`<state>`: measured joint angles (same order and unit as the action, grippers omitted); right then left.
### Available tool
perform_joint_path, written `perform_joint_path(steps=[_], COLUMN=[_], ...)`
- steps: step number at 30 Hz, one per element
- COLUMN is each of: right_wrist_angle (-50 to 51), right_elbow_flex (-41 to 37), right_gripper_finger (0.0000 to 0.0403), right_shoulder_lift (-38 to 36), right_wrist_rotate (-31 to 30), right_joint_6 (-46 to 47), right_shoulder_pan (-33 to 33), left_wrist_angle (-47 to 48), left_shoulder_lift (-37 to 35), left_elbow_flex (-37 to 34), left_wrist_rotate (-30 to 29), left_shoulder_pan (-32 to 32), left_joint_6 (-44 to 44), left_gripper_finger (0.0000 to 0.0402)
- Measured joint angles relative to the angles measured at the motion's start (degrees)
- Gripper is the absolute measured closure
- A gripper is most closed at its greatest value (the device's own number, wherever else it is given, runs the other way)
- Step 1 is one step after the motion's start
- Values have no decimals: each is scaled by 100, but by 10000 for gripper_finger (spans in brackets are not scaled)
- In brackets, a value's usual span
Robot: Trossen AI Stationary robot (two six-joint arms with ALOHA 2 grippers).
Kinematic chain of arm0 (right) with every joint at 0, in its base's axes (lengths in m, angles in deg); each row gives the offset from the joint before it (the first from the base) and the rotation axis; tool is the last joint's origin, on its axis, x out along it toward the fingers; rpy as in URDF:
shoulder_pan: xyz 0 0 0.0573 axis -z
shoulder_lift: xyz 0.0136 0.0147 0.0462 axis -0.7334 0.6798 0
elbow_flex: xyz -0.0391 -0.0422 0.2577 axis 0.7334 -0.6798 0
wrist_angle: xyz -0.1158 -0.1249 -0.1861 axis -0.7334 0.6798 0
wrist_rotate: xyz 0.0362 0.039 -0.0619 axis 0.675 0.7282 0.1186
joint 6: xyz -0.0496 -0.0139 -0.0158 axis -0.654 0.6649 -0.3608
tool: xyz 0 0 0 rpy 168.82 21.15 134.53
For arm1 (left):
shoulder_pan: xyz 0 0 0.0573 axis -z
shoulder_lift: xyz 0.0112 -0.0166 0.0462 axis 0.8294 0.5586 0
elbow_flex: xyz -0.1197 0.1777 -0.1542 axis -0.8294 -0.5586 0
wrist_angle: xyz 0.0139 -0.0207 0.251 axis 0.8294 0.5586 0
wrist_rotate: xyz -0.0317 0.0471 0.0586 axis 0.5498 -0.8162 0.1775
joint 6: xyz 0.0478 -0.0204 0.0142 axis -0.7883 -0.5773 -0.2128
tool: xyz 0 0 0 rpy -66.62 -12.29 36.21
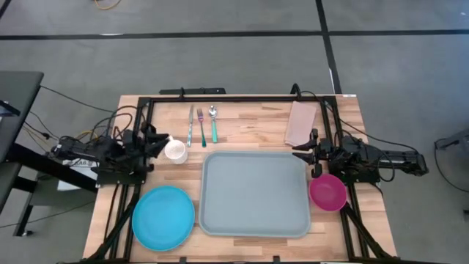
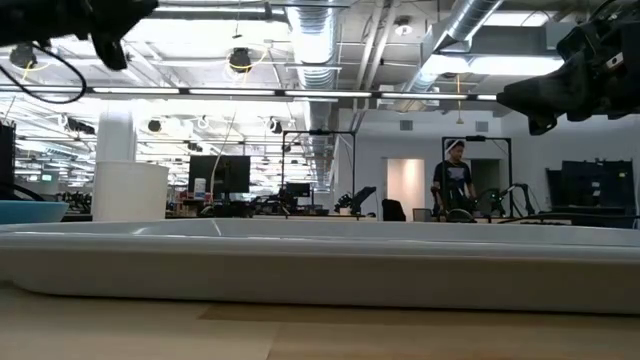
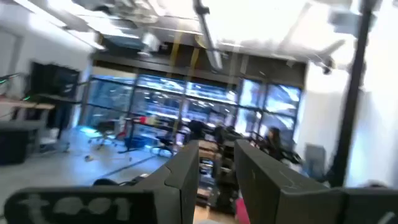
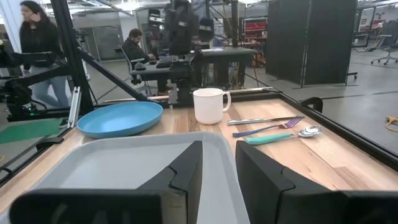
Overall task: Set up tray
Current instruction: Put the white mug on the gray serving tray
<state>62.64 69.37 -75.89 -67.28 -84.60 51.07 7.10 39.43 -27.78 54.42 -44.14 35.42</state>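
Note:
The grey-blue tray (image 1: 255,194) lies flat at the table's middle, toward the near edge; it fills the front of the low view (image 2: 320,260) and shows in the right wrist view (image 4: 124,162). My left gripper (image 1: 163,139) (image 3: 217,146) hovers above the table's left side beside the white mug (image 1: 175,151), open by a narrow gap, touching nothing. My right gripper (image 1: 299,152) (image 4: 219,146) hangs above the tray's far right corner, open by a narrow gap, pointing toward the left. A round blue plate (image 1: 163,216) sits left of the tray and a pink bowl (image 1: 327,192) sits right of it.
A knife (image 1: 190,125), fork (image 1: 201,123) and teal-handled spoon (image 1: 213,123) lie side by side beyond the tray. A folded tan napkin (image 1: 301,123) lies at the far right. A black frame (image 1: 220,99) rims the table. People (image 4: 37,50) are in the room behind.

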Motion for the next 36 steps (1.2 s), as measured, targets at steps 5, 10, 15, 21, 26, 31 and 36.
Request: perform_joint_path(steps=[5, 10, 15, 21, 26, 31, 36], right_wrist_angle=[-1, -1, -1, -1, -1, -1, -1], right_elbow_flex=[2, 0, 2, 2, 0, 0, 0], right_gripper_finger=[312, 312, 312, 312, 312, 312, 312], right_shoulder_lift=[1, 1, 1, -1, 0, 1, 0], right_wrist_rotate=[1, 1, 1, 1, 1, 0, 0], right_joint_6=[2, 0, -1, -1, 1, 1, 1], right_shoulder_pan=[1, -1, -1, -1, -1, 1, 1], left_wrist_angle=[15, 291, 742, 2786, 3812, 3877, 3868], left_shoulder_lift=[705, 2035, 3530, 4541, 4966, 5180, 5161], left_elbow_flex=[535, 1339, 2494, 3947, 4586, 4954, 5208], left_wrist_rotate=[-151, -731, -1692, -3371, -3318, -2941, -2974], left_shoulder_pan=[2, 2, 2, 24, -76, -201, -264], left_joint_6=[-128, -135, -628, -1419, -986, -1056, -1374], left_gripper_finger=[310, 310, 310, 310, 310, 310, 310])
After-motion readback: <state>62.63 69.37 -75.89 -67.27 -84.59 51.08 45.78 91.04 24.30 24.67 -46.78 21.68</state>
